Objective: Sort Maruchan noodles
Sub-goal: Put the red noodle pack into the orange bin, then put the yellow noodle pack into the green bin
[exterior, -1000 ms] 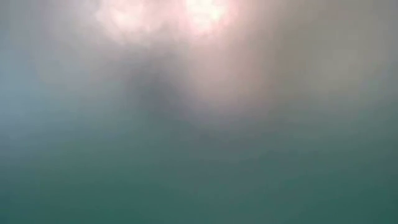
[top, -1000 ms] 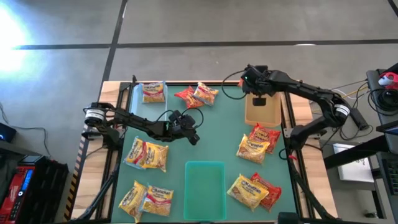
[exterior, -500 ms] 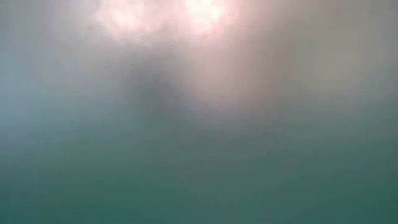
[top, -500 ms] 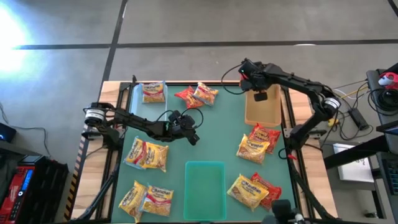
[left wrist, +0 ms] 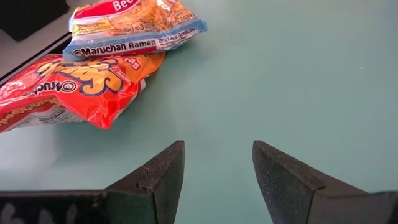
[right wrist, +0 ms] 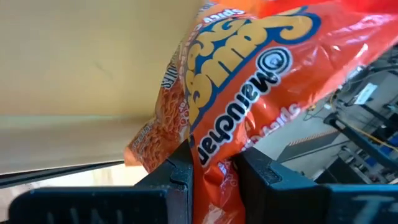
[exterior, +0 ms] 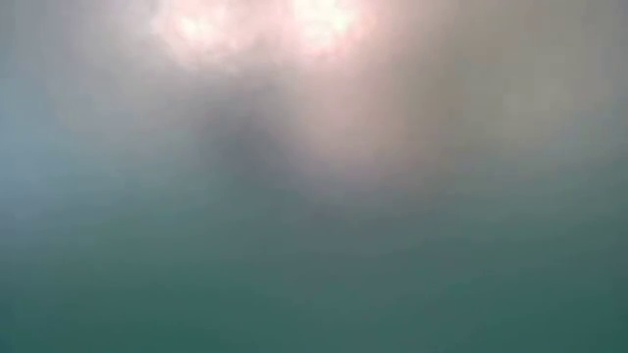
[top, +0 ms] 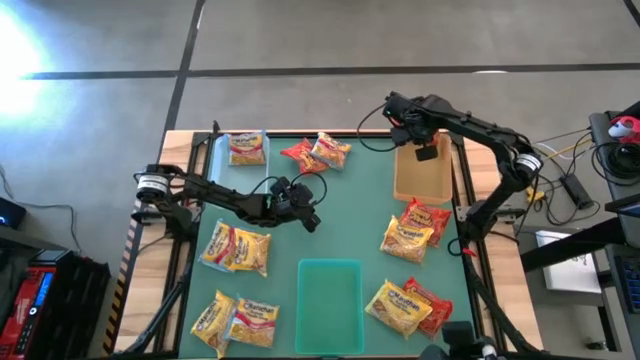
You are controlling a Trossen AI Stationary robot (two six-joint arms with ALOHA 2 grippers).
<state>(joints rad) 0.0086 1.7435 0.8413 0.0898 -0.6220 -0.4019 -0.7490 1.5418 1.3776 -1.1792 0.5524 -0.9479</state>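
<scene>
In the right wrist view my right gripper [right wrist: 214,167] is shut on an orange Maruchan packet [right wrist: 261,68], held above the tan tray [right wrist: 81,56]. The high view places that gripper [top: 422,150] over the tan tray's [top: 422,180] far end, and the gripper hides the packet there. My left gripper [left wrist: 216,168] stands open above the bare green mat [left wrist: 298,74], left of centre [top: 312,222]. A red-orange packet [left wrist: 74,93] and a blue-edged one [left wrist: 137,28] lie just ahead of it, one overlapping the other. My right gripper pinches the orange packet's crinkled edge [right wrist: 217,146] between its two fingers. The fingers come from above, slanting down. The packet is lifted clear of the tan tray, and its printed face spreads out beyond the fingertips.
A green tray [top: 330,290] lies near the front middle. A clear tray [top: 222,150] at the far left holds one packet. Other packets lie in groups at the left [top: 235,248], near left [top: 235,320], right [top: 410,235] and near right [top: 405,305]. The low view shows only blur.
My right arm has swung a little toward the table's far edge and its wrist has rolled. The gripper stays shut on the orange packet over the tan tray.
</scene>
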